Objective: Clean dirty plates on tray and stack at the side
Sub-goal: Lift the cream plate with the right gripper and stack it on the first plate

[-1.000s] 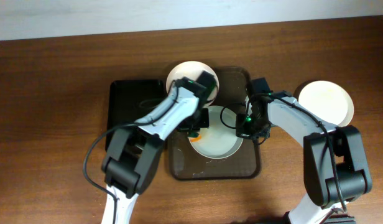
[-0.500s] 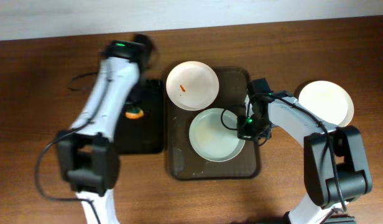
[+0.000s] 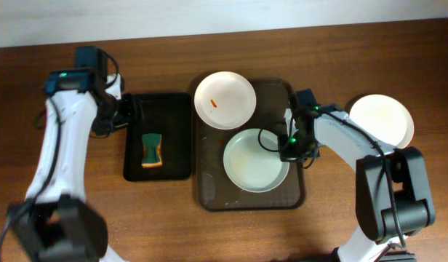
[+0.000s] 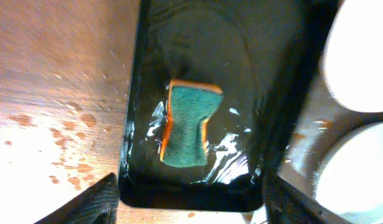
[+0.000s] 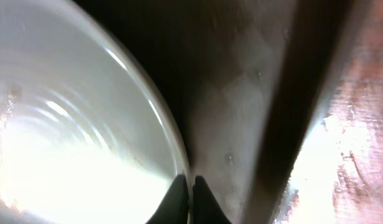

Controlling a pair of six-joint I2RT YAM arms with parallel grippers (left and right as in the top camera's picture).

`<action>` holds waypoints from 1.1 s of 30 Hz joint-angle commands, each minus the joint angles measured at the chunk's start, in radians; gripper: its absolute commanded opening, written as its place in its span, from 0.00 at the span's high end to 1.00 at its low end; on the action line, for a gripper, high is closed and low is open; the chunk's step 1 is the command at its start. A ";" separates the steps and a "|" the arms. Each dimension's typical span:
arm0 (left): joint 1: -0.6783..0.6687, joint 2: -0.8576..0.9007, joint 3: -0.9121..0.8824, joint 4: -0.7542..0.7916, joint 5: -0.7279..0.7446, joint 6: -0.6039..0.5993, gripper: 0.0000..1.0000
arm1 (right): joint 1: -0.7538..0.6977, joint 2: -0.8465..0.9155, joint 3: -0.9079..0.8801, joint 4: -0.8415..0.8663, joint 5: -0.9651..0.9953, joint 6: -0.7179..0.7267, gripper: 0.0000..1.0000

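sponge now dropped in black tray at 9 o'clock; left gripper withdrawn, fingers wide, empty. pale plate in tray now smear-free, right gripper pinching its 3 o'clock rim. likely ready to stack; smeared plate at 12 o'clock remains.

Overhead evenly lit and sharp, my left-wrist view blurry with wet glare, my right-wrist plate blown out at 8 o'clock.
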 commanded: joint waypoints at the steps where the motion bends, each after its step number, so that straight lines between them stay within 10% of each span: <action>1: 0.031 -0.180 0.024 0.000 0.026 0.004 0.18 | 0.026 -0.058 0.205 -0.111 0.085 -0.007 0.96; 5: 0.050 -0.319 0.024 0.000 0.026 0.003 0.11 | 0.150 -0.063 0.483 -0.176 0.159 -0.010 0.96; 13: 0.121 -0.560 0.024 0.001 0.028 -0.034 0.07 | 0.428 0.042 0.491 0.279 0.188 -0.011 0.96; 23: 0.121 -0.623 0.024 -0.025 -0.043 -0.034 0.00 | 0.730 0.030 0.492 0.469 0.901 -0.235 0.96; 33: 0.121 -0.623 0.024 -0.024 -0.043 -0.034 0.00 | 0.860 0.030 0.492 0.538 1.151 -0.373 0.96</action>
